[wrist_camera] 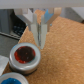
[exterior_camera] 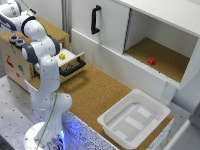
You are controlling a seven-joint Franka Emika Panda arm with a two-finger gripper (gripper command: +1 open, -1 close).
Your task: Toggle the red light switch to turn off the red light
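A white Franka arm [exterior_camera: 44,75] bends over a wooden box [exterior_camera: 17,55] at the far end of a cork-topped counter [exterior_camera: 95,95], its pincer [wrist_camera: 41,31] hanging over the box's top with the two fingers [wrist_camera: 44,34] drawn narrow, nearly touching, and holding nothing. The red light [wrist_camera: 24,55], a round silver-rimmed cap with a reddish centre, sits on the box top just beside the fingertips, at about 8 o'clock from them in the wrist view; a like cap with a blue centre [wrist_camera: 12,79] lies next to it. In the exterior view both caps [exterior_camera: 16,40] show small at the box's edge, at about 9 o'clock from the arm's upper joint. Red markings [exterior_camera: 10,63] on the box's side are too blurred to read. A drawer [exterior_camera: 70,62] with a black handle stands pulled open from the box, a small yellow object [exterior_camera: 62,56] inside it. At 4 o'clock, a white plastic bin [exterior_camera: 134,119] rests on the counter's edge. Behind, a white cabinet [exterior_camera: 145,35] with a black door handle [exterior_camera: 95,19] stands open on one side, a small red block [exterior_camera: 151,61] on its cork shelf.
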